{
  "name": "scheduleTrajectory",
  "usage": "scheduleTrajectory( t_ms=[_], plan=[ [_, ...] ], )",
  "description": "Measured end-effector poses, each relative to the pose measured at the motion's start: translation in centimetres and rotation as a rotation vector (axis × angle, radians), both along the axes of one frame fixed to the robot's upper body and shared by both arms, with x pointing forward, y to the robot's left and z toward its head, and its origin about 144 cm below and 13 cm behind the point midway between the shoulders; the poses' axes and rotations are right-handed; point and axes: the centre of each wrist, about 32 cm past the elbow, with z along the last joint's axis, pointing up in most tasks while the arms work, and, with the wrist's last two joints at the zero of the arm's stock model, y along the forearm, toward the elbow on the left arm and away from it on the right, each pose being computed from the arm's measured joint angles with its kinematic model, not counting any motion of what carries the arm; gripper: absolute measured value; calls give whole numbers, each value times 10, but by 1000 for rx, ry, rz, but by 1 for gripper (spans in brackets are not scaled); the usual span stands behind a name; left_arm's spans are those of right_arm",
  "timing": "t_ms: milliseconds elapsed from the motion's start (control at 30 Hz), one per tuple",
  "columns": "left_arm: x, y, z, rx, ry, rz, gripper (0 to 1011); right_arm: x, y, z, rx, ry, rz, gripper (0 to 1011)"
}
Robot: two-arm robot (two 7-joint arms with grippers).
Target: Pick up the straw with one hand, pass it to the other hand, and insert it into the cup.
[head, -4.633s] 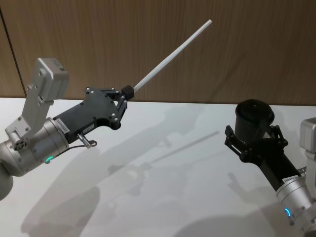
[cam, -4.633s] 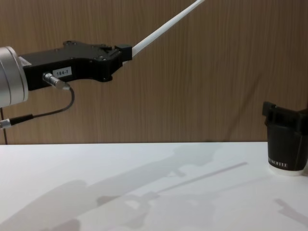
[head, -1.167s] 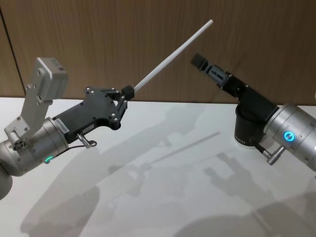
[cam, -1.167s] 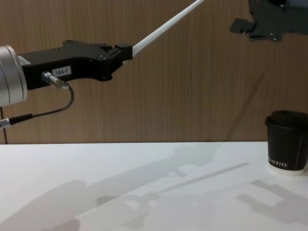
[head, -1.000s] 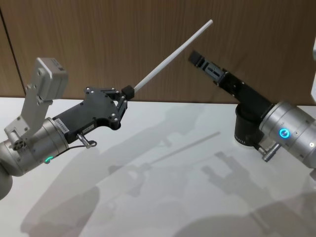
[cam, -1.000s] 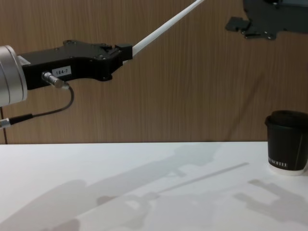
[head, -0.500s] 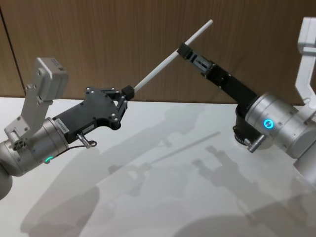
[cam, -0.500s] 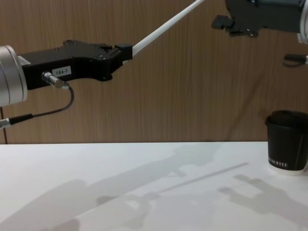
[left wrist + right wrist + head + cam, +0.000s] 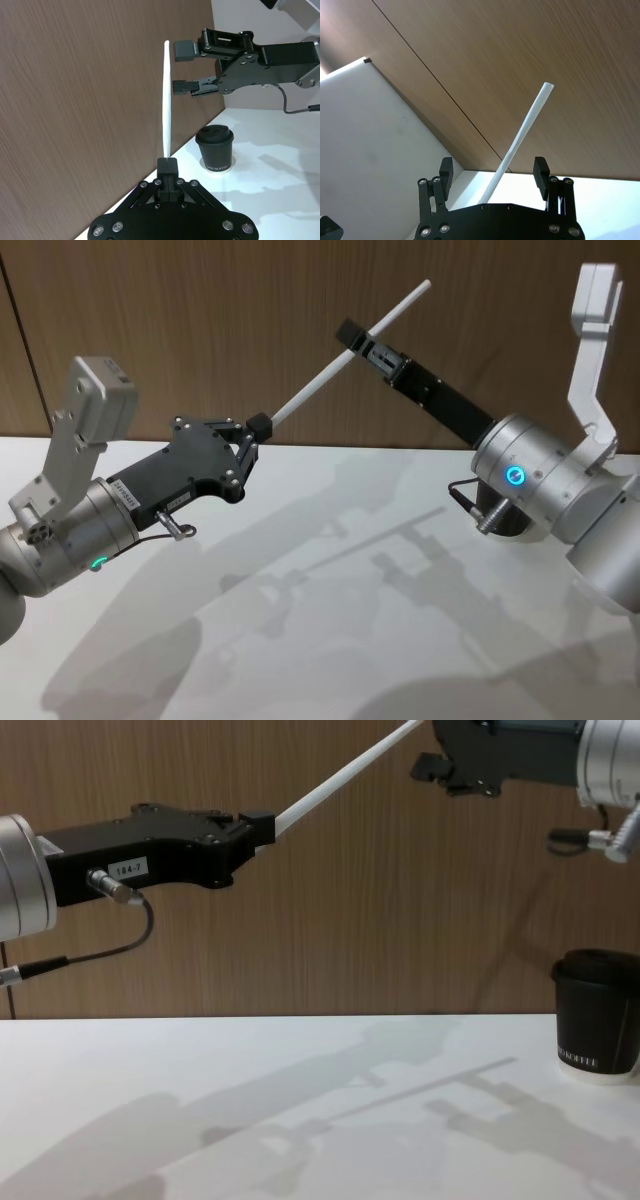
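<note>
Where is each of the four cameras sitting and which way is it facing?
Head: high, looking down on left gripper holding straw and open right gripper.
Chest: low, looking across table at cup; both grippers above.
Left wrist: behind its gripper, looking along the straw.
Right wrist: behind its gripper, which straddles the straw.
Both wrist views share the straw.

"What stands behind?"

"A brown wood-grain wall (image 9: 200, 320) across the upper half of the head view, with a thin dark seam (image 9: 22, 335) slanting down at the far left."

"And below it?"

"A white table (image 9: 320, 680), evenly lit, with soft grey shadows (image 9: 120, 660) across the lower half."
</note>
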Motion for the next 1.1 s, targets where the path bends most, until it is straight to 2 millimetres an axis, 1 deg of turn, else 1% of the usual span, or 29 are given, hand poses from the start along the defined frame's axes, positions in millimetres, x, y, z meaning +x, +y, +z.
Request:
scheduleTrajectory(
  t_ms=[1100],
  plan=[
    [0,0,0,0,0,0,0,22,5,-4,-13,10,-21,1001]
  ],
)
